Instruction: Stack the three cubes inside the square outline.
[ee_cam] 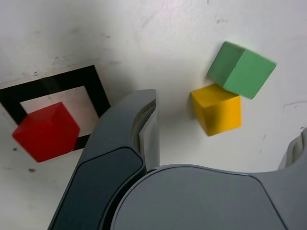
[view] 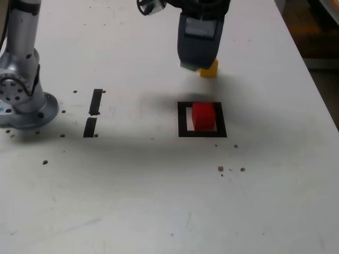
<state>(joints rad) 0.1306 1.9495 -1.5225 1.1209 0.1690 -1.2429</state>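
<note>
Three cubes and a square outline (view: 202, 132) on a table (view: 159, 201).
One cube (view: 203, 116) sits inside the outline; behind the outline, two cubes (ee_cam: 217, 109) (ee_cam: 241, 69) touch each other, under the gripper (view: 198, 66).

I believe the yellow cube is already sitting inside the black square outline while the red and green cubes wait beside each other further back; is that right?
Not quite: the colours are swapped. The exterior view shows the red cube inside the square outline; the yellow cube waits further back beside the green cube, as the wrist view confirms.
</note>
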